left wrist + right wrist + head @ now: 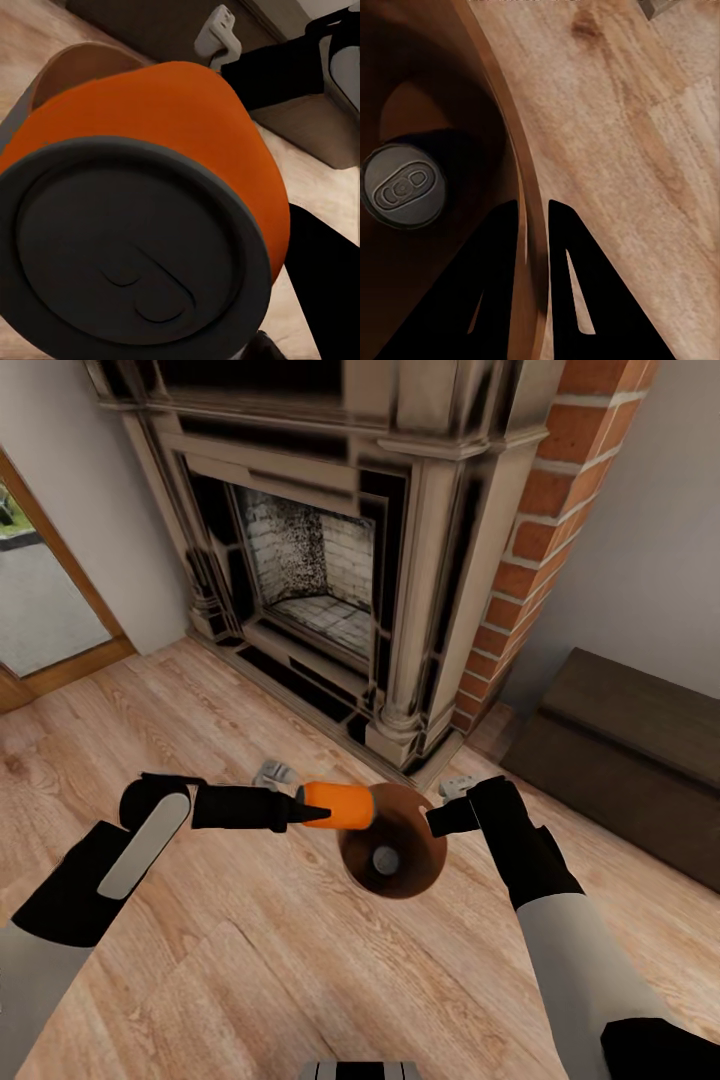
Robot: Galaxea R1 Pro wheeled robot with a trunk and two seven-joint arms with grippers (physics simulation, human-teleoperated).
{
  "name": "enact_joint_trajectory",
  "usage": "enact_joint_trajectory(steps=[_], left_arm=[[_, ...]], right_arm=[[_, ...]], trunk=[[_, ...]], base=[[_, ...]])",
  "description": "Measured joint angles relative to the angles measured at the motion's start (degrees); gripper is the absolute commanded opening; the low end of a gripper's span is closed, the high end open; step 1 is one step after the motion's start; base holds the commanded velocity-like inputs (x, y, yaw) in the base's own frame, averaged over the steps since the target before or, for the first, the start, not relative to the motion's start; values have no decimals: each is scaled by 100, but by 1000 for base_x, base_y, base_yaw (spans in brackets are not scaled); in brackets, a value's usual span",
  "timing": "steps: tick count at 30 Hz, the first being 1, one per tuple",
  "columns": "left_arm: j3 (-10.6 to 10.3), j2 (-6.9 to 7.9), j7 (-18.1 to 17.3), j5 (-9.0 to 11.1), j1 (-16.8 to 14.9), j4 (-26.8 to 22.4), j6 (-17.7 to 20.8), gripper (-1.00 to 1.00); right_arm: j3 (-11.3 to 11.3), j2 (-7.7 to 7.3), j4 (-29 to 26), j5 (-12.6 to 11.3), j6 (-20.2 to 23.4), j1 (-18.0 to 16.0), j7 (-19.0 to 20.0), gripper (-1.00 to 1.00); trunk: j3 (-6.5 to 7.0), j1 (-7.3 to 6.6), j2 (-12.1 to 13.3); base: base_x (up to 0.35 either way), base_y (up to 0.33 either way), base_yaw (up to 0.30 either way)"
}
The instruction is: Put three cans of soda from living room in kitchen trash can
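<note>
An orange can of soda (340, 805) lies sideways in my left gripper (315, 812), which is shut on it, right at the rim of the tash can (425, 875). Close up in the left wrist view, the orange can (187, 127) shows its dark end, with the bin's brown inside (67, 64) behind it. My right gripper (437, 822) is shut on the bin's rim. In the right wrist view the right gripper (532, 225) pinches the tash can wall (521, 172), one finger inside and one outside. Another can with a silvery top (403, 186) stands in the bin (386, 858).
This is the living room: a stone fireplace (330, 560) stands just ahead, with a brick column (540, 540) to its right. A low dark wooden unit (620, 750) sits at the right wall. A wood-framed glass door (40, 600) is at far left. Light plank floor (250, 960) lies around me.
</note>
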Motion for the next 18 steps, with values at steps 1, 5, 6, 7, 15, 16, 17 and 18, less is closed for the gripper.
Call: enact_joint_trajectory(steps=[1, 5, 6, 7, 15, 16, 17, 18], left_arm=[[-32, -1, 0, 0, 0, 0, 0, -100], [-129, -2, 5, -3, 0, -1, 0, -100], [-140, -3, 19, -5, 0, -1, -1, -100], [-144, -4, 31, -5, 0, -1, -1, -100], [-309, -38, 650, -16, 0, 14, -2, -100], [-349, -47, 708, -6, 0, 15, 0, -100], [-413, -87, 798, 3, 0, 15, 0, -100], [-438, -120, 837, 5, 0, 17, 0, -100]], right_arm=[[0, 0, 1, 3, -1, 0, 0, -100], [-2, 0, -1, 20, -5, 0, -2, -100], [-1, 1, -2, 19, -5, 0, -2, -100], [0, 1, -2, 14, -4, 0, -1, -100], [209, 67, -3, -23, 7, 0, 5, -100], [222, 70, -3, -38, 10, 0, 4, -100], [241, 83, -4, -13, 3, 0, 2, -100], [248, 91, -3, 6, -1, 0, 0, -100]], trunk=[[0, 0, 0], [0, 0, 0], [0, 0, 0], [0, 0, 0], [0, 0, 0], [0, 0, 0], [0, 0, 0], [0, 0, 0]], base=[[0, 0, 0], [0, 0, 0], [0, 0, 0], [0, 0, 0], [0, 0, 0], [0, 0, 0], [0, 0, 0], [0, 0, 0]])
